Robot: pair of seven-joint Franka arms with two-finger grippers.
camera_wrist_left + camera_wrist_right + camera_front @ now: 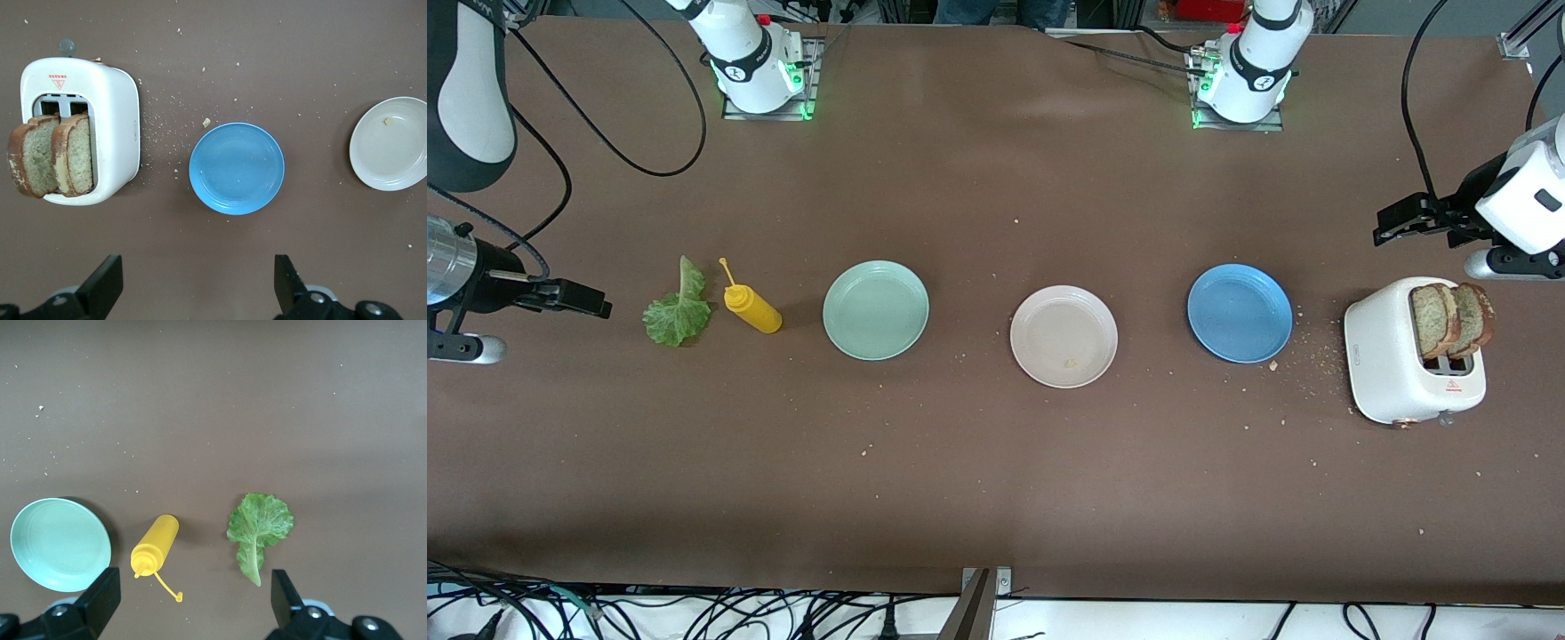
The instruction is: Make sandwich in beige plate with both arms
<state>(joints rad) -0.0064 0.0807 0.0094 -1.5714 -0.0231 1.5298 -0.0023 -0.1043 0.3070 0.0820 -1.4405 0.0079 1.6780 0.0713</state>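
Observation:
The beige plate (pixel 1064 336) (pixel 390 143) lies mid-table between a mint-green plate and a blue one, and holds only a crumb. No sandwich is in view. Two brown bread slices (pixel 1451 317) (pixel 50 163) stand in a white toaster (pixel 1405 364) (pixel 110 127) at the left arm's end. A green lettuce leaf (pixel 679 307) (pixel 260 527) lies flat at the right arm's end. My left gripper (pixel 1394 222) (pixel 198 283) hangs open over the table beside the toaster. Beside the lettuce, my right gripper (pixel 591 302) (pixel 193 597) hangs open above the table. Neither holds anything.
A yellow squeeze bottle (pixel 751 308) (pixel 157 543) lies between the lettuce and the mint-green plate (pixel 876 309) (pixel 60 543). The blue plate (pixel 1239 312) (pixel 237 168) sits between the beige plate and the toaster. Crumbs dot the brown table around the toaster.

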